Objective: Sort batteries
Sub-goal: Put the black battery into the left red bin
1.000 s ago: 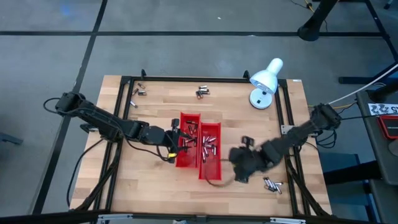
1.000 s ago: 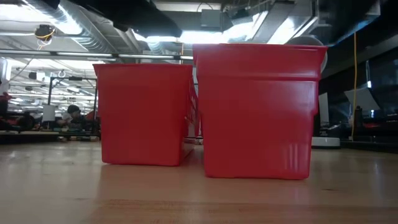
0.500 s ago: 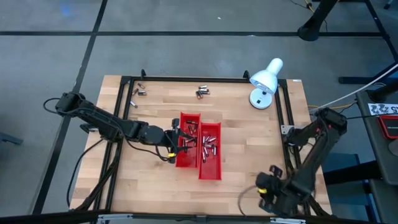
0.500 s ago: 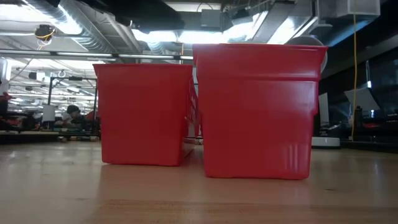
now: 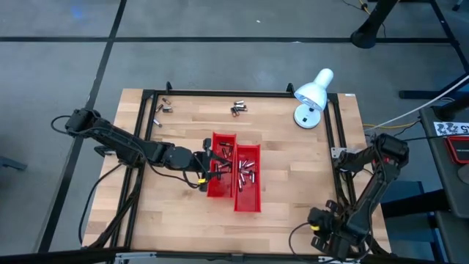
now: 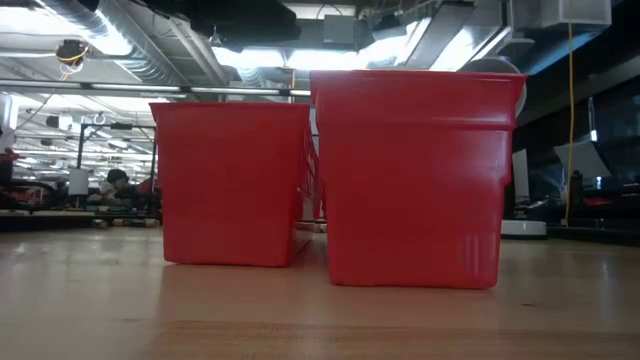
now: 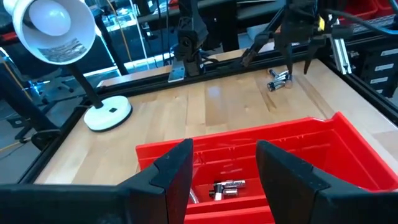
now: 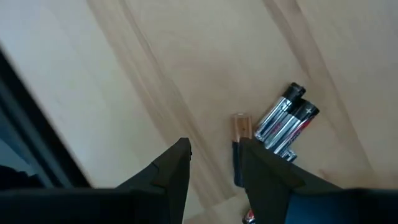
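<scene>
2 red plastic trays side by side at centre of the high view: left tray (image 5: pixel 221 166) and right tray (image 5: pixel 248 177), each holding several small cylindrical batteries (image 5: pixel 245 171), dark in the left tray, silvery in the right. More loose batteries (image 5: pixel 238 109) on the light wooden table (image 5: pixel 282 158) near its upper edge, others (image 8: pixel 285 121) at lower right. Left gripper (image 7: pixel 222 171) above the left tray, fingers spread, empty. Right gripper (image 8: pixel 214 163) low at lower right, fingers apart, nothing pinched, just beside loose batteries. White desk lamp (image 5: pixel 314 95) at upper right.
</scene>
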You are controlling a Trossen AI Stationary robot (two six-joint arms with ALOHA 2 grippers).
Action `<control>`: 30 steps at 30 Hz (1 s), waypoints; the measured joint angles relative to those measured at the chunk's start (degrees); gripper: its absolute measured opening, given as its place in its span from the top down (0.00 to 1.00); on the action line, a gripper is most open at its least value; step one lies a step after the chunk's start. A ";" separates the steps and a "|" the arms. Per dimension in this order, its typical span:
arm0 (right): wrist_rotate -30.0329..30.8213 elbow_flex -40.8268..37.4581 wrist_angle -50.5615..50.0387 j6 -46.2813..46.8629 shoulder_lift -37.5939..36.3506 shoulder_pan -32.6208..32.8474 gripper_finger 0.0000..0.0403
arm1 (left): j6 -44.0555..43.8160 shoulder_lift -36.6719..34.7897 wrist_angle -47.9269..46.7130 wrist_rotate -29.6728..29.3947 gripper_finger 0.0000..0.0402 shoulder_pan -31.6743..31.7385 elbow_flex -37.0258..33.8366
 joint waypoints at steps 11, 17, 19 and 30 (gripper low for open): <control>0.28 0.00 -1.28 -0.10 3.04 0.99 0.65 | -0.29 0.00 -0.07 -0.02 0.59 0.70 0.00; 0.08 -0.11 -2.12 0.12 3.68 1.00 0.65 | -0.29 0.00 -0.14 0.00 0.59 0.70 0.00; -0.18 -0.11 -2.11 0.14 3.68 1.00 0.65 | -0.27 0.00 -0.17 -0.02 0.59 0.70 0.00; 0.30 -7.82 9.49 1.81 3.20 1.03 0.69 | 0.09 0.02 -0.48 0.00 0.59 0.70 0.00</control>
